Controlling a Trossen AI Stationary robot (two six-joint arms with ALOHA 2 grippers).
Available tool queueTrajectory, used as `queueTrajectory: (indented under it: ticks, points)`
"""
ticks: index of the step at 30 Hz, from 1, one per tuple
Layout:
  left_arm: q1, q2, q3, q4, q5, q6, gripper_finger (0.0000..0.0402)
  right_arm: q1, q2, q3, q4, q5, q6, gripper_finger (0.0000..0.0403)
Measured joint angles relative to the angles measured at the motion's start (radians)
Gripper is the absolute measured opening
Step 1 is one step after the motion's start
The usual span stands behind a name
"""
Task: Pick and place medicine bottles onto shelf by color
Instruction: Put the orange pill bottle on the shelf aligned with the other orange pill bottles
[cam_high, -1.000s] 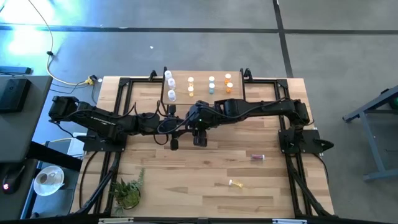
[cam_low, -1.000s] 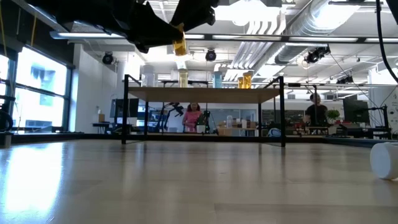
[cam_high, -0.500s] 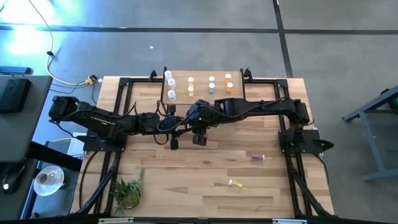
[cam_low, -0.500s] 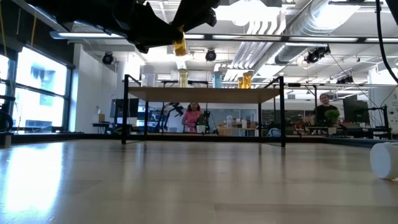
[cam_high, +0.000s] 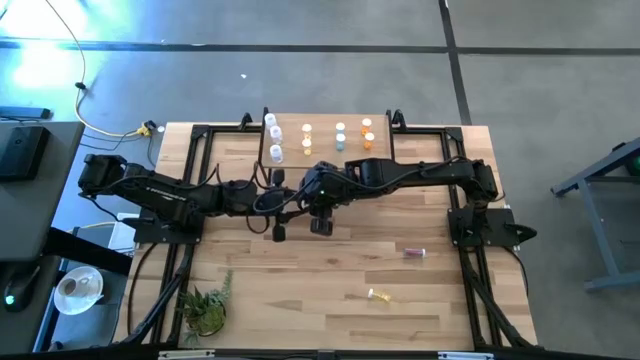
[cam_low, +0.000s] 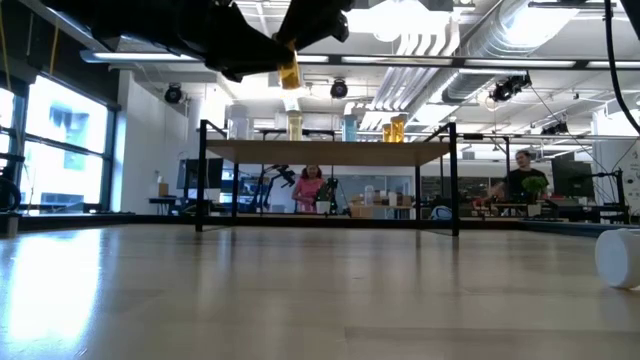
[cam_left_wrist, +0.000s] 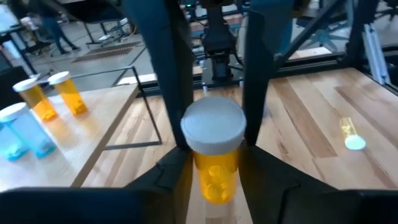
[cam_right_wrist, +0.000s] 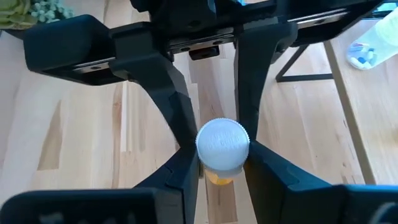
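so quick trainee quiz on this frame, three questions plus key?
1. True or false: the amber bottle is standing on the shelf.
2. How many bottles lie loose on the table, off the shelf? A) none B) two C) five
3. Fill in: the left gripper and the right gripper are both shut on the same ____.

Key:
1. False. It is held in the air between the two grippers, in front of the shelf.
2. B: a pale bottle and a yellow bottle.
3. Bottle.
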Motion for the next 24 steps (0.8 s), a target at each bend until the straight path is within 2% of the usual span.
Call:
queueTrajectory:
  ticks: [7,11,21,24]
  points:
    - [-0.001,0.0,0.0,-0.003,-0.013,0.001,0.0186,-0.001,0.0,0.0,0.001,0.006,0.004,0.0095]
    - [-0.001,0.0,0.0,-0.007,-0.041,0.001,0.0213,-0.001,-0.005,0.0,-0.01,0.006,0.01,0.0095]
    - [-0.001,-0.031,0.001,-0.03,-0.16,0.05,0.0218,0.0,-0.074,0.0,-0.03,0.114,0.011,0.0095]
    - [0.0,-0.055,0.001,-0.056,-0.167,0.05,0.0215,0.0,-0.108,0.0,-0.037,0.15,-0.004,0.0095]
